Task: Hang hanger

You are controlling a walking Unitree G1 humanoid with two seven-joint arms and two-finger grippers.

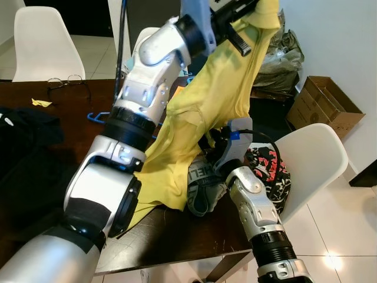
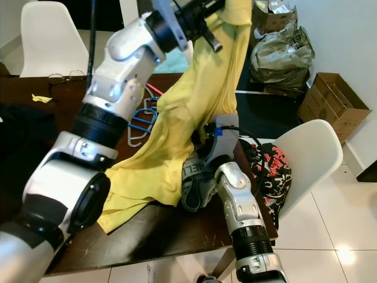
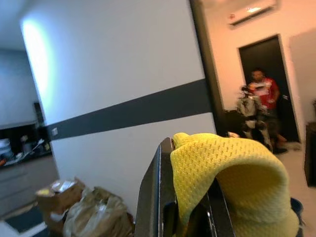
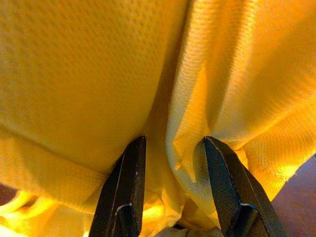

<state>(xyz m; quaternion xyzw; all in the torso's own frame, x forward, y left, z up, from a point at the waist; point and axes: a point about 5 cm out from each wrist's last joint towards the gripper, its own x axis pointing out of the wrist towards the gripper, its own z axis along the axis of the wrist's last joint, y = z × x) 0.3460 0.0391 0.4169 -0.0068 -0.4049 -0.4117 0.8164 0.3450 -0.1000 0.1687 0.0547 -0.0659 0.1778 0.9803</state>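
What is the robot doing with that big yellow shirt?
The left gripper is shut on the yellow shirt, holding its top up high while the rest drapes down onto the dark table. The right gripper, lower down, has its fingers open against the cloth. Blue hangers lie on the table, untouched.

The head views are unevenly lit by indoor lamps and sharp. Glare is seen on the glossy white floor tiles. The left wrist view is blurred; the right wrist view is saturated orange.
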